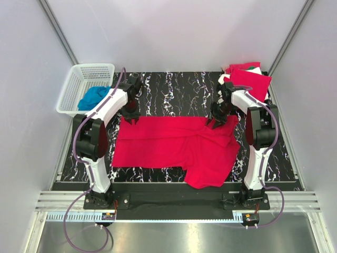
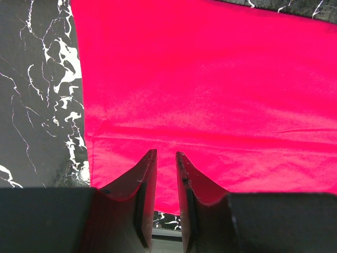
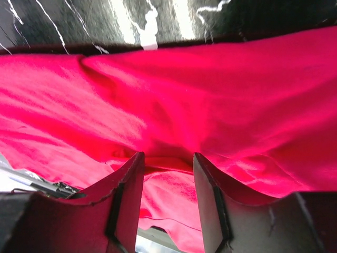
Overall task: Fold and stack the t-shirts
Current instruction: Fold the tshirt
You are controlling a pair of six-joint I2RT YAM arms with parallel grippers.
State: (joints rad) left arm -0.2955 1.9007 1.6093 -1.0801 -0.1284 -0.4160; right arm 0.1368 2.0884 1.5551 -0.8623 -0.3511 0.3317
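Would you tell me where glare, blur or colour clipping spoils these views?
Top external: sharp, even light, sheen on the metal sill. Left wrist: the red t-shirt is oversaturated, its texture lost. Right wrist: white glare on the marbled table; near fingers soft.

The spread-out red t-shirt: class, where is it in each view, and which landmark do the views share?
Top external: the red t-shirt lies across the middle, spreading toward the lower right.
Left wrist: the t-shirt fills the centre and right.
Right wrist: the t-shirt fills all but a top strip.
Shared landmark: the black marbled tabletop, at left for the left wrist, along the top for the right.
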